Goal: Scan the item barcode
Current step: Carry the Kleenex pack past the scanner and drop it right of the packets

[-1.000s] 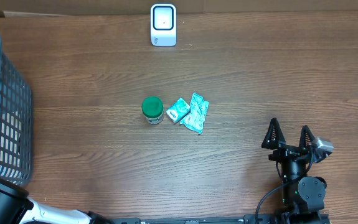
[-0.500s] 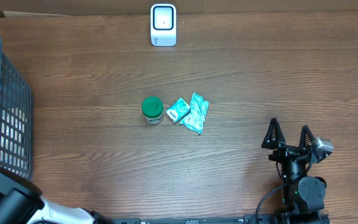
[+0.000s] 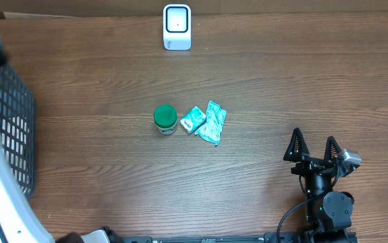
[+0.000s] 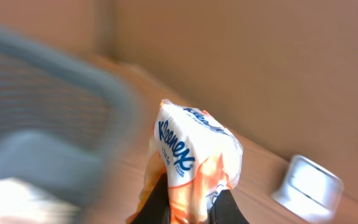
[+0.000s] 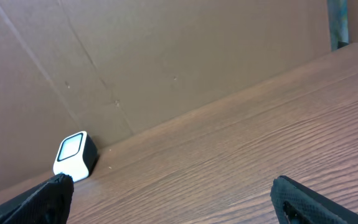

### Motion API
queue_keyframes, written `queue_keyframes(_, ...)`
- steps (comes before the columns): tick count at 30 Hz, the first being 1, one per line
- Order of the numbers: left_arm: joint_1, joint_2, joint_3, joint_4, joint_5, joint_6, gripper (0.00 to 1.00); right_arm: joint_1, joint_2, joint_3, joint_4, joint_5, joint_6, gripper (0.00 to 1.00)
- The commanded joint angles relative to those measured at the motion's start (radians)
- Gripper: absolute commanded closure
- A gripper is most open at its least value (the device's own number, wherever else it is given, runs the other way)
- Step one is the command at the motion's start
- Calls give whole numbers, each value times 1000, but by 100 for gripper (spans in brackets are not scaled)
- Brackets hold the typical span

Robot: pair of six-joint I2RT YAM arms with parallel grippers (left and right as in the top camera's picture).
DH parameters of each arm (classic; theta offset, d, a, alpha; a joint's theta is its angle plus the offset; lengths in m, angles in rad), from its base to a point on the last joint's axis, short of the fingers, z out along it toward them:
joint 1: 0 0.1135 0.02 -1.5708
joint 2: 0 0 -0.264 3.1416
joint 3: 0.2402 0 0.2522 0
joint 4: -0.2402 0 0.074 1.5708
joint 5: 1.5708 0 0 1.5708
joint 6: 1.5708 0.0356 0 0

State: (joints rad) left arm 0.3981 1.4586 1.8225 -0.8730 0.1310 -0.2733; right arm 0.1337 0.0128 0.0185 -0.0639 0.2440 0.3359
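In the left wrist view, the left gripper [image 4: 188, 202], cut off at the frame's bottom edge, clamps a Kleenex pack [image 4: 194, 152] beside the blurred basket [image 4: 54, 124]; its barcode cannot be made out. The right gripper [image 3: 312, 140] rests spread wide, well apart from the scanner [image 3: 177, 27]

The surface [image 3: 281, 81] was brown wood grain with a low sheen. The scanner [image 3: 177, 27] was smooth white plastic, and the basket [image 3: 18, 121] dark grey plastic mesh. The tissue pack [image 4: 194, 155] wore glossy, wrinkled film, as did the teal packets [image 3: 207, 123]. The backdrop [image 5: 166, 56] was matt cardboard.
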Motion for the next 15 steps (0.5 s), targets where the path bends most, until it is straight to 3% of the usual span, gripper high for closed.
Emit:
queue_keyframes(1,-165,20,5,-47,151,-53,96,8,-10,-11,6,14,-8,0)
queue_keyframes(9,-603,202,-2,-220,148,-41,96,8,-10,-11,6,14,-8,0)
queue_keyframes(15,-803,391,-3,-208,151,-49,96,8,-10,-11,6,14,-8,0)
